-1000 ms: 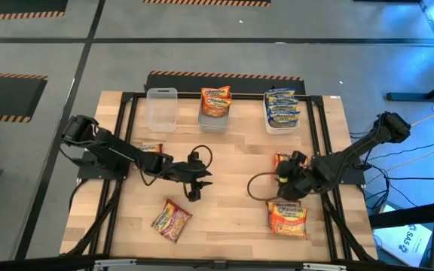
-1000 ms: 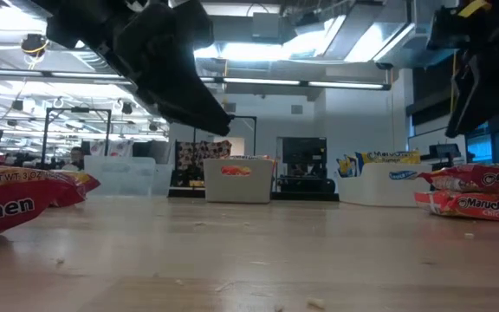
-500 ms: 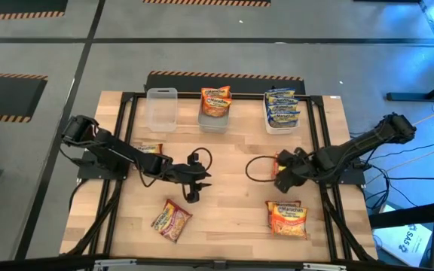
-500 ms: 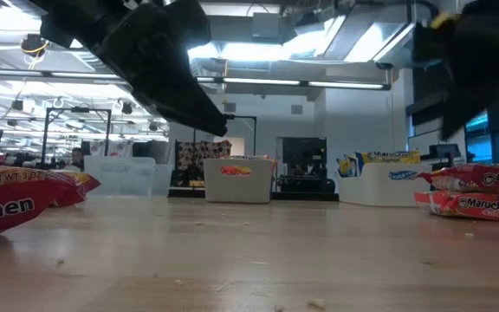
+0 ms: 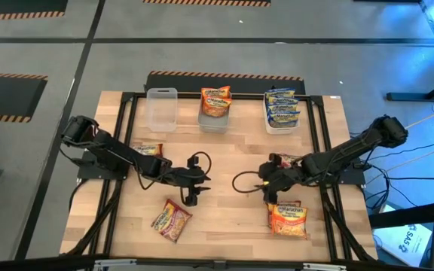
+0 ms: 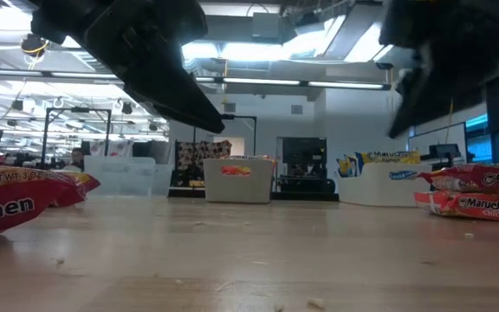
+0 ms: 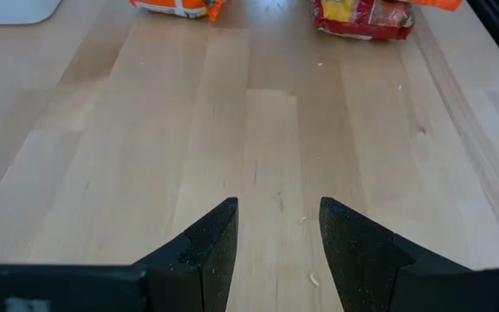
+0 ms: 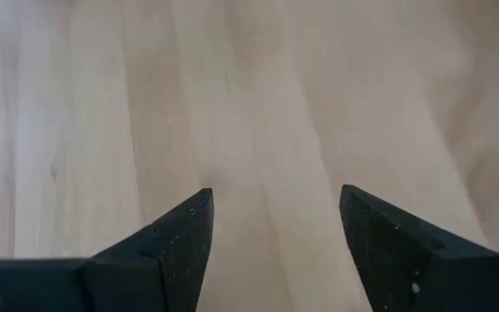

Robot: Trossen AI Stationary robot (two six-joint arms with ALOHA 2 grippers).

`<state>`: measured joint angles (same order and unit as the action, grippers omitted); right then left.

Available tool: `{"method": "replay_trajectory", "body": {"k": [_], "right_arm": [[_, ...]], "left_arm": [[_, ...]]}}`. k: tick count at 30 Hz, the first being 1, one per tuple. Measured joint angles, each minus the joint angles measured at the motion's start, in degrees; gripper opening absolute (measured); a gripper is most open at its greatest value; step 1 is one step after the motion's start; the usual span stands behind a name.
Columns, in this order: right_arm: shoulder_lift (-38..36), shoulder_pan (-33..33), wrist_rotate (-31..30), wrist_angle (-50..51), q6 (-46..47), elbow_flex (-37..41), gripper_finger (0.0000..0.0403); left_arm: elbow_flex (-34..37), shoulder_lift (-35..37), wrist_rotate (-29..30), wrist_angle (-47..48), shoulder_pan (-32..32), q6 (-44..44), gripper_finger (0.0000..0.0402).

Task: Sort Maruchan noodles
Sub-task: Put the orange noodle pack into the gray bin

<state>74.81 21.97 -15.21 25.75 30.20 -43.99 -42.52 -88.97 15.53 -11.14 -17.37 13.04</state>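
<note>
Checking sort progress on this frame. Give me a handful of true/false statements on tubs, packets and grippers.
1. The clear plastic tub on the left of the far row holds no packets. True.
2. The blue-and-yellow crinkly noodle packets lie loose at the table's near edge. False: they are stacked in the right-hand tub of the far row.
3. The left gripper is open over bare wood, holding nothing. True.
4. The right gripper is clamped on an orange packet. False: its fingers are apart with only the wooden table between them.
5. A red-and-orange noodle packet lies on the table near the right arm. True.
</note>
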Motion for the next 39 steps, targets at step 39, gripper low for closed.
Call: {"method": "replay_trajectory", "body": {"k": [39], "right_arm": [[22.2, -0.6, -4.79, 26.63, -29.16, -4.68, 0.0192]], "left_arm": [[0.07, 0.04, 1.74, 0.24, 1.18, -2.08, 0.0158]]}}
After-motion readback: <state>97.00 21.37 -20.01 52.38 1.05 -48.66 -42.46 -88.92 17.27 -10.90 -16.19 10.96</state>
